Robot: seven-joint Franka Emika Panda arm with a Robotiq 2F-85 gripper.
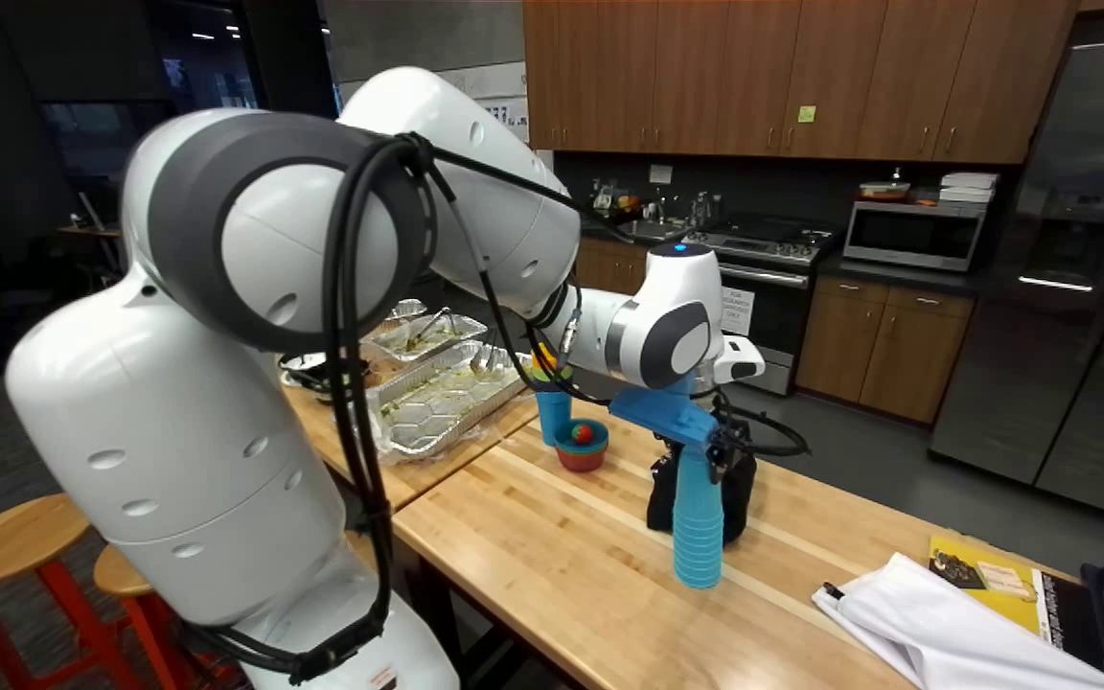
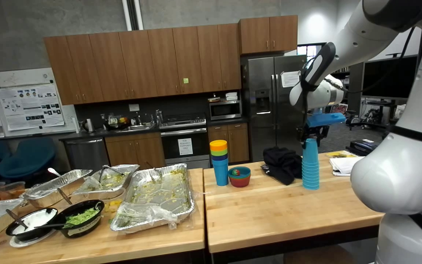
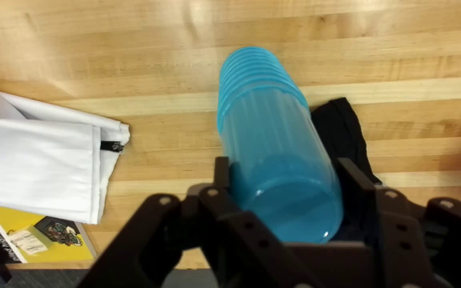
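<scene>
In the wrist view we see the claw [image 3: 284, 170] at the bottom of the frame, its fingers [image 3: 221, 172] set to the left and right of the top cup in a stack of blue cups [image 3: 270, 120]. The claw looks closed on that cup near its base: the jaws stand apart by about the cup's breadth, and both seem to meet its wall. The stack runs from the upper middle of this frame to just right of lower centre, where the uppermost base sits between the fingers. In both exterior views we find the stack right of centre, upright beneath the claw and reaching down to the wooden surface [image 1: 552, 551]; we cannot tell whether its lowest rim touches the wood. The cups are upside down and nested, so the column is narrow above and wider below. We see a smooth, slightly see-through wall and a shiny round base on the top cup, with the rims showing as close ridges farther down. In the wrist view, a black cloth [image 3: 340, 132] lies just beside the stack on its right, and a white cloth [image 3: 42, 160] lies well apart at the left edge.
</scene>
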